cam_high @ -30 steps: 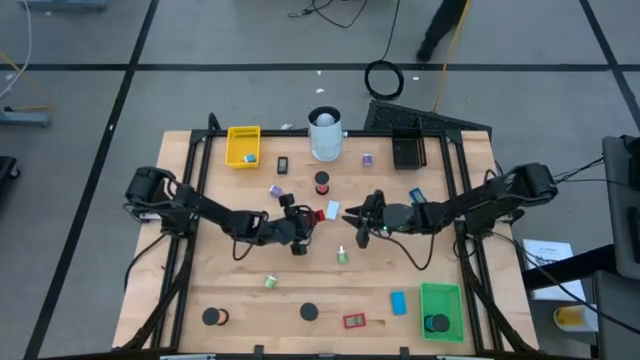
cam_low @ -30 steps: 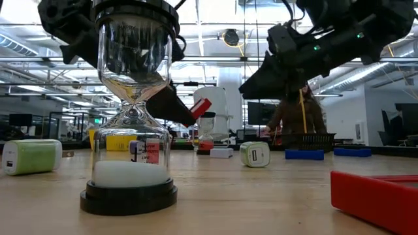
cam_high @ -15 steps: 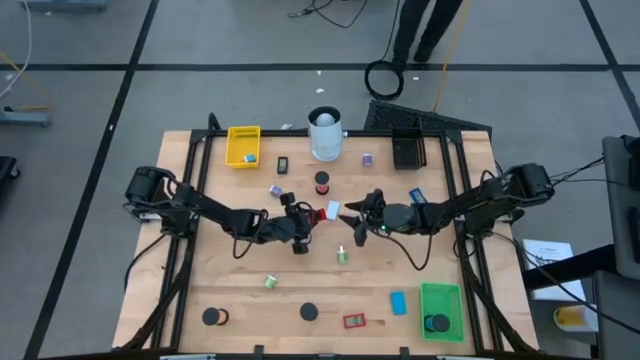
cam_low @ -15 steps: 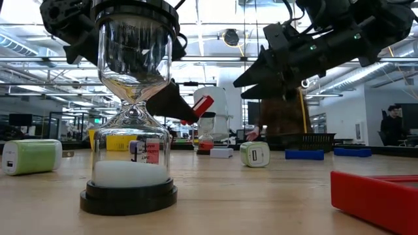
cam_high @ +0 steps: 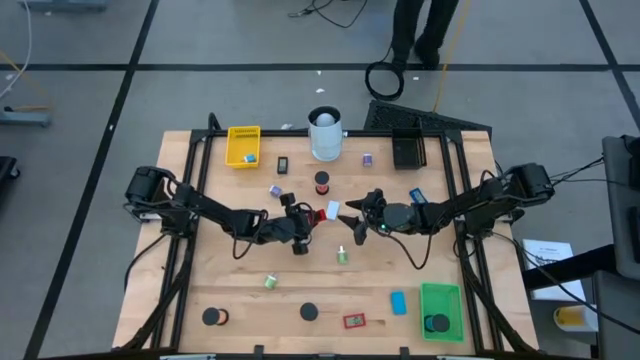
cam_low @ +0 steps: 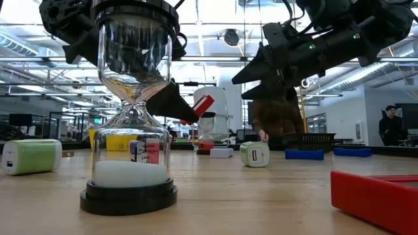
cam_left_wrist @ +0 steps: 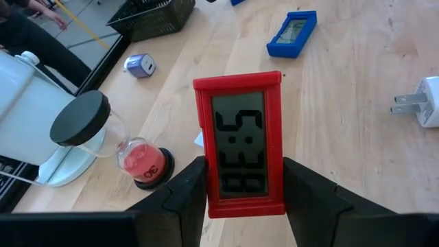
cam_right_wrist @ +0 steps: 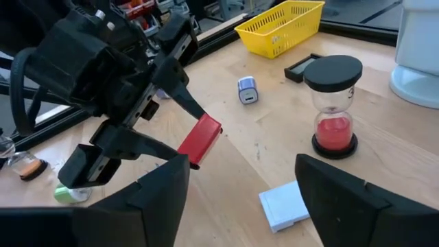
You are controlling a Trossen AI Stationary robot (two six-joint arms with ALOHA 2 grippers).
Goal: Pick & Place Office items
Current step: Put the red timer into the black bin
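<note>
Red digital clock (cam_left_wrist: 239, 144) hangs clamped above table centre; other small items scattered.

Low view: second red digital clock cut off by the right and bottom edges. High view: contents of yellow tray (cam_high: 243, 146) and green tray (cam_high: 440, 310) too small to identify. Left wrist view: left pincer (cam_left_wrist: 245, 199) fingertips run off the lower edge.

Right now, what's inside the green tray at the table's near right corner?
In the high view, the green tray holds one black round disc near its front end. The rest of its floor looks bare. No other view shows inside it, so anything small against the walls could go unseen.
</note>
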